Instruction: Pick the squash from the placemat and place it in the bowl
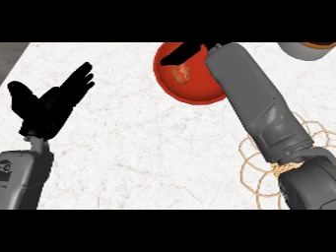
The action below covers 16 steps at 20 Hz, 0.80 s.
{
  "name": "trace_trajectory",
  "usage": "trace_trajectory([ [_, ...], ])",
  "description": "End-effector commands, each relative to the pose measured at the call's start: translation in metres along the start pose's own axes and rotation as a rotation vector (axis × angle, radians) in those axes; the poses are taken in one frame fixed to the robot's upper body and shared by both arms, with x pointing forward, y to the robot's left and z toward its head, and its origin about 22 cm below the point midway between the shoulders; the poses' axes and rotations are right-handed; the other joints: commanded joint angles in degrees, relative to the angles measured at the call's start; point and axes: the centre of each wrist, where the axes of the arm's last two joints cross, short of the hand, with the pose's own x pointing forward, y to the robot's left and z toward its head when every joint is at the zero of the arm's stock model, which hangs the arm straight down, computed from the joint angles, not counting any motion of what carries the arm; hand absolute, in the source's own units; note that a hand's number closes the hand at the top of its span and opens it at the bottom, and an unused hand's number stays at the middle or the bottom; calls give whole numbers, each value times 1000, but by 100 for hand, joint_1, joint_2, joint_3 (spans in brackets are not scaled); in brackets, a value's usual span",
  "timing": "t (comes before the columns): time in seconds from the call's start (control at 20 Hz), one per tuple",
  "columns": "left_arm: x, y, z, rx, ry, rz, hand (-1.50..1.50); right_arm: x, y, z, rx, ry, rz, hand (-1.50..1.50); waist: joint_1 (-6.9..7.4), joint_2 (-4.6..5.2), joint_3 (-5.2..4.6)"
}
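White stone with thin brown veins makes up the worktop (149,147) in front of me, and a dark grey strip runs along its edge at about ten o'clock.

My left hand (50,106) is black and sits at about nine o'clock. Its fingers are straight and spread apart, pointing up toward one o'clock. It holds nothing and touches nothing.

My right arm is a long grey tube that comes in from five o'clock and goes up to twelve o'clock. My right hand (184,53) is black too, and it is over the round red bowl (192,93) at twelve o'clock. Only a small dark bit of that hand shows past the end of my arm, so I cannot tell how its fingers are.

Inside the red bowl is a small orange lump with pale spots, the squash (181,74). It lies just below my right hand, and I cannot tell if the two touch.

Under my right arm, at about four o'clock, is the round placemat made of looped tan rope (261,147). My arm hides most of it.

At one o'clock, by the far edge, is a grey round dish with something orange in it (310,49). Only part of it shows.
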Motion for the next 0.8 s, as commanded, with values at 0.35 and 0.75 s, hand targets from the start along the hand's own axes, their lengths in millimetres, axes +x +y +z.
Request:
trace_trajectory([
  [0.35,-14,2,7,31,22,-5,0,-31,-90,5,-290,-2,-38,-150,-177,-72,5],
  [0.75,-24,16,19,84,31,15,0,-58,-145,22,-162,-213,-40,-150,-471,-214,7],
])
